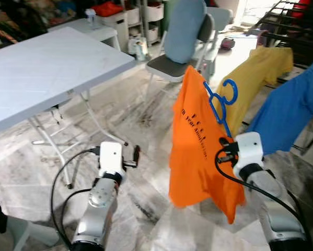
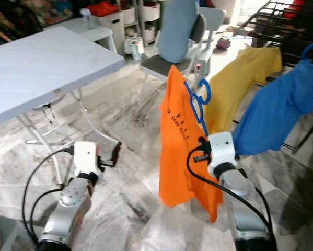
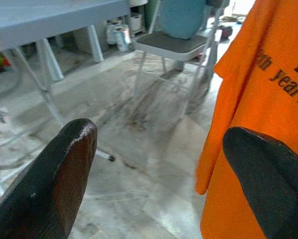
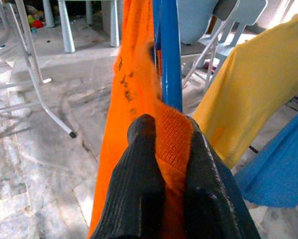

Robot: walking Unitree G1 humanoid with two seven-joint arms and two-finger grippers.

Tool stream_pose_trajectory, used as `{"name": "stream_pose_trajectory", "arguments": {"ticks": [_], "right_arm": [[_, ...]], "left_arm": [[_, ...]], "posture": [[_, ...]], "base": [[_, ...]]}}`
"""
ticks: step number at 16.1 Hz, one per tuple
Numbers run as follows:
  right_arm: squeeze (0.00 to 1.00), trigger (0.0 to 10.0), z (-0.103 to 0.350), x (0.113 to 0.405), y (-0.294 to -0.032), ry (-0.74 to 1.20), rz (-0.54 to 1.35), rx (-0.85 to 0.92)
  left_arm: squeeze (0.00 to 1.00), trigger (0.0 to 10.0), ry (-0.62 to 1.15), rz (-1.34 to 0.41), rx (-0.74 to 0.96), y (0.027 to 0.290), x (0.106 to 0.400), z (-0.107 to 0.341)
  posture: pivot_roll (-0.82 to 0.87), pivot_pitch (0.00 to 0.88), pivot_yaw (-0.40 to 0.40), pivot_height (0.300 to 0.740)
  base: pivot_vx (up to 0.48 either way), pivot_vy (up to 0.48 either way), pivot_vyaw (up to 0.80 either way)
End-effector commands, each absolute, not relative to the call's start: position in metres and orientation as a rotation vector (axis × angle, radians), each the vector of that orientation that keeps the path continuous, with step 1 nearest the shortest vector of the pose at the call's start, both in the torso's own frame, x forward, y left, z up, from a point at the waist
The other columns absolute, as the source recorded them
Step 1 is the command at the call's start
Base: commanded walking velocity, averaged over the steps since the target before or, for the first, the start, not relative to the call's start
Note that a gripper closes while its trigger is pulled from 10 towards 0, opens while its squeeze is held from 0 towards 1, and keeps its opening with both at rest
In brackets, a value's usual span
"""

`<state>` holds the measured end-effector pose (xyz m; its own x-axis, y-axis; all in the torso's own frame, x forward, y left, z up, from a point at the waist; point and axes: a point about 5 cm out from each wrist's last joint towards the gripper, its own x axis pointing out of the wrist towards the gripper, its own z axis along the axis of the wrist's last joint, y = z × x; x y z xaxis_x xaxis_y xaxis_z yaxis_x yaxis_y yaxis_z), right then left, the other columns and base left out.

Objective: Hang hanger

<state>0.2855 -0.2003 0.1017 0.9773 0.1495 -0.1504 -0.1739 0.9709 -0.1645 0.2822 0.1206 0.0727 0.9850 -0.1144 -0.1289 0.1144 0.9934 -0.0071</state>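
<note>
A blue plastic hanger (image 1: 221, 104) carries an orange T-shirt (image 1: 193, 146) with dark lettering. My right gripper (image 1: 224, 145) is shut on the hanger's lower part and the shirt's shoulder, holding both up above the floor. In the right wrist view the two black fingers (image 4: 146, 184) pinch orange cloth against the blue hanger bar (image 4: 169, 55). The hanger's hook (image 1: 230, 91) points up and is free, near a yellow shirt (image 1: 258, 78). My left gripper (image 1: 137, 155) is open, high over the marble floor, with nothing between its fingers (image 3: 64, 174).
A dark drying rack (image 1: 289, 26) at the right holds the yellow shirt and a blue shirt (image 1: 292, 110). A white folding table (image 1: 46, 68) stands at the left. A grey chair (image 1: 185, 47) with a light blue cushion is behind the orange shirt.
</note>
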Motion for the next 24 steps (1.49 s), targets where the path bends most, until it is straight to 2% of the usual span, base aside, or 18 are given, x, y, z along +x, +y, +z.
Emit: {"name": "stream_pose_trajectory", "arguments": {"ticks": [1, 5, 8, 11, 12, 16, 21, 24], "right_arm": [[0.00, 10.0, 0.114, 0.285, -0.199, 0.089, 0.172, -0.173], [0.00, 10.0, 0.119, 0.283, -0.189, 0.074, 0.195, -0.174], [0.00, 10.0, 0.120, 0.284, -0.176, 0.079, 0.261, -0.188], [0.00, 10.0, 0.125, 0.291, -0.151, 0.069, 0.401, -0.184], [0.00, 10.0, 0.127, 0.292, -0.143, 0.057, 0.437, -0.185], [0.00, 10.0, 0.119, 0.290, -0.142, 0.078, 0.433, -0.172], [0.00, 10.0, 0.109, 0.285, -0.137, 0.089, 0.407, -0.151], [0.00, 10.0, 0.109, 0.286, -0.136, 0.084, 0.425, -0.175]], "left_arm": [[0.00, 10.0, 0.139, -0.090, 0.029, 0.129, 0.281, 0.069], [0.00, 10.0, 0.167, -0.164, 0.085, 0.143, 0.275, 0.061], [0.00, 10.0, 0.127, -0.095, 0.053, 0.147, 0.287, 0.067], [0.00, 10.0, 0.112, 0.011, 0.011, 0.150, 0.277, 0.065], [0.00, 10.0, 0.107, 0.038, 0.014, 0.152, 0.273, 0.064], [0.00, 10.0, 0.106, 0.027, 0.069, 0.160, 0.259, 0.067], [0.00, 10.0, 0.111, 0.016, 0.127, 0.175, 0.257, 0.072], [0.00, 10.0, 0.123, -0.011, 0.128, 0.167, 0.264, 0.073]], "posture": [[-0.14, 0.000, 0.096, 0.740], [-0.19, 0.000, 0.140, 0.740], [-0.17, 0.000, 0.040, 0.740], [-0.10, 0.000, -0.066, 0.740], [-0.08, 0.000, -0.079, 0.740], [-0.04, 0.000, -0.041, 0.740], [-0.03, 0.000, -0.013, 0.740], [-0.04, 0.000, 0.000, 0.740]], "base": [[0.000, 0.000, 0.80], [0.000, 0.000, 0.80], [0.000, 0.000, 0.80], [0.000, 0.000, 0.75], [0.000, 0.000, 0.00], [0.000, 0.000, 0.00], [0.000, 0.000, 0.80], [0.000, 0.000, 0.80]]}}
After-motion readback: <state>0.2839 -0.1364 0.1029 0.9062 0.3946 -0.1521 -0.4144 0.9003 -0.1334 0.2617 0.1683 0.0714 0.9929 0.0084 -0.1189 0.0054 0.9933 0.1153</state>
